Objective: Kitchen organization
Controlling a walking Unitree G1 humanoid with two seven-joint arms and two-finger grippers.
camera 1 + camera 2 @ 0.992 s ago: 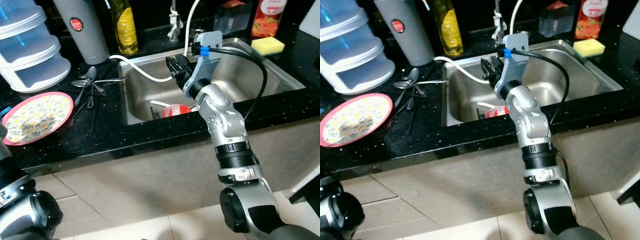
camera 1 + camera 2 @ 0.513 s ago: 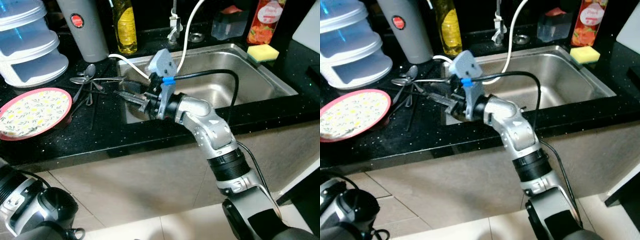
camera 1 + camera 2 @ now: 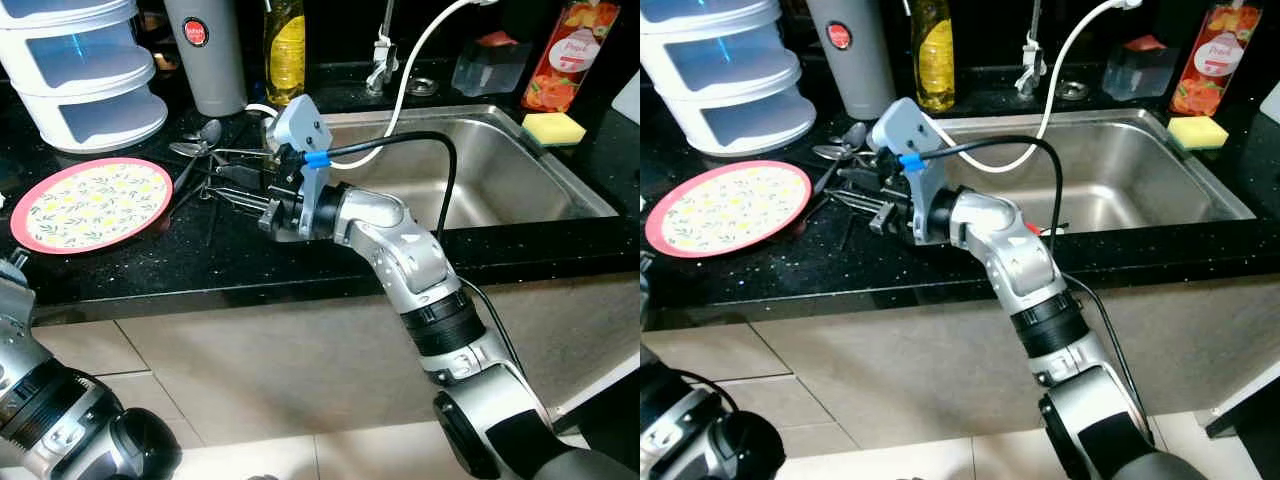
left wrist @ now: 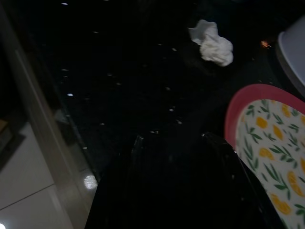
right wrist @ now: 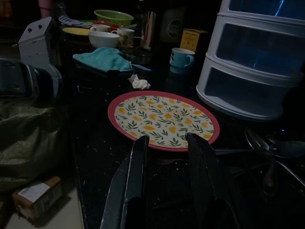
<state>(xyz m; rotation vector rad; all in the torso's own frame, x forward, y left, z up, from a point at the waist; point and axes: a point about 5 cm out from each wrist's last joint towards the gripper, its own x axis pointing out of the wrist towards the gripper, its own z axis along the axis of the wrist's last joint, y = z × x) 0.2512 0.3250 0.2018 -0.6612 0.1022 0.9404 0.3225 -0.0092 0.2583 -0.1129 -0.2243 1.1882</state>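
Note:
A pink-rimmed plate with a lemon print (image 3: pixel 95 203) lies on the black counter (image 3: pixel 150 270), left of the sink. A loose pile of spoons and forks (image 3: pixel 205 150) lies between plate and sink. My right gripper (image 3: pixel 235 187) reaches leftward over the counter, raised beside the cutlery, fingers pointing at the plate. In the right wrist view the right gripper (image 5: pixel 167 138) is open, nothing between its fingers, the plate (image 5: pixel 164 119) just ahead. My left gripper (image 4: pixel 174 138) hangs open at the counter's front edge beside the plate rim (image 4: pixel 267 143).
The steel sink (image 3: pixel 500 170) sits right of the arm, with a white hose (image 3: pixel 420 60) arching into it. Stacked plastic containers (image 3: pixel 85 70), a grey tumbler (image 3: pixel 210 55) and a yellow bottle (image 3: pixel 285 50) line the back. A sponge (image 3: pixel 553 127) lies on the sink's far corner.
My right gripper has swung from above the sink leftward to above the counter, beside the cutlery. The head camera has shifted, so the whole scene sits further right.

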